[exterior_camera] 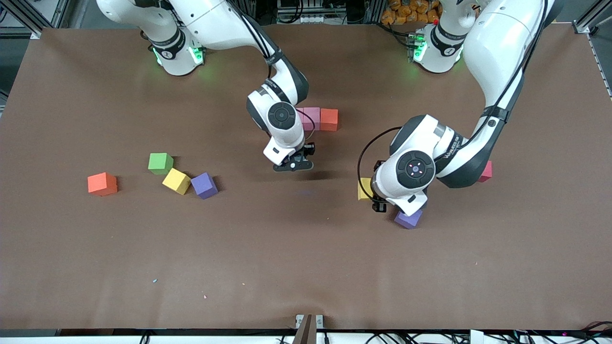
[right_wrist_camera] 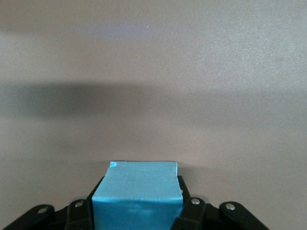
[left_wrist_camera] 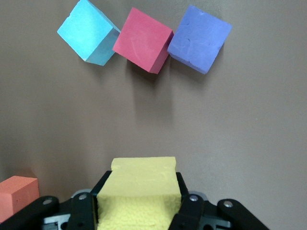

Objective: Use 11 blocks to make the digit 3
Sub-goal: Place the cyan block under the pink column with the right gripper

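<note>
Progress is well along: a pink cube (exterior_camera: pixel 311 117) and orange cube (exterior_camera: pixel 329 119) touch in a row, as do two sets of three cubes, while the left gripper (left_wrist_camera: pixel 139 211) pinches a yellow cube (left_wrist_camera: pixel 140 184), the right gripper (right_wrist_camera: pixel 136 211) a blue cube (right_wrist_camera: pixel 136 191), one other cube apart.

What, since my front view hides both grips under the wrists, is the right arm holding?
Observer: Its jaws are shut on a light blue cube, held over bare table.
Operator: And the left arm?
Observer: Its jaws are shut on a yellow cube.
Operator: Is anything hidden under that arm?
Observer: Yes, a second light blue cube lies on the table in a row with the red cube and the purple cube, the red one in the middle.
</note>
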`<state>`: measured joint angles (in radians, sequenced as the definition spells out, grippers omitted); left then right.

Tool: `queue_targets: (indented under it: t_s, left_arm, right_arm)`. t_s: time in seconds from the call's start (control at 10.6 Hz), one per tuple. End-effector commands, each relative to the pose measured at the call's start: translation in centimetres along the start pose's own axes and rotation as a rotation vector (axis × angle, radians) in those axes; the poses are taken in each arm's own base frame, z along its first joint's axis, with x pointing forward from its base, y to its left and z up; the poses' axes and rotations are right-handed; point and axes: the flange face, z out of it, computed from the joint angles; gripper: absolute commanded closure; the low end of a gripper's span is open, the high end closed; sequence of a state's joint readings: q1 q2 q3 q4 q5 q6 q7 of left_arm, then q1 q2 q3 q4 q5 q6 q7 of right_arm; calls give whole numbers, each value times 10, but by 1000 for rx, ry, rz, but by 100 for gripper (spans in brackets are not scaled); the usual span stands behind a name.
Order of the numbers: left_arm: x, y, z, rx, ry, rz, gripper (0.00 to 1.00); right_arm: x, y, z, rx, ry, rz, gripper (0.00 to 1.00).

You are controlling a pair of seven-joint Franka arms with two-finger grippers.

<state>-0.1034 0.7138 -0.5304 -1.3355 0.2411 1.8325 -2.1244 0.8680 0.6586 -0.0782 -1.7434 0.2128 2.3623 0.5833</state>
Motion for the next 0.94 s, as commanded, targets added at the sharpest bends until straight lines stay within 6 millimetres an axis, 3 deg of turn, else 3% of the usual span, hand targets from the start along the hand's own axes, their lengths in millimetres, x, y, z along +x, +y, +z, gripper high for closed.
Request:
queue_targets:
  t_s: [0.0, 0.09, 0.19, 0.28, 0.38, 0.57, 0.75, 0.85]
  left_arm:
    - [-3, -2, 2, 7, -3, -4, 89]
    - [-4, -5, 1, 7, 4, -6, 89]
    - [-4, -5, -1, 5, 1, -10, 89]
    - [-9, -7, 0, 6, 1, -4, 89]
    - [-23, -14, 3, 8, 8, -20, 89]
    - [-27, -21, 10, 22, 21, -51, 89]
    - [-33, -31, 24, 48, 32, -56, 89]
    - [-34, -34, 31, 60, 36, -69, 90]
  right_arm:
    - [-8, 0, -5, 6, 3, 16, 87]
    - [-8, 0, -5, 5, 2, 16, 78]
    - [-8, 0, -5, 5, 2, 14, 32]
    - [-9, 0, -6, 5, 0, 15, 0]
    - [-8, 1, -8, 5, -1, 16, 0]
    - [-8, -1, -25, 18, 8, 14, 0]
    - [-5, 2, -64, 36, 13, 18, 0]
    - [3, 14, -88, 40, 10, 23, 0]
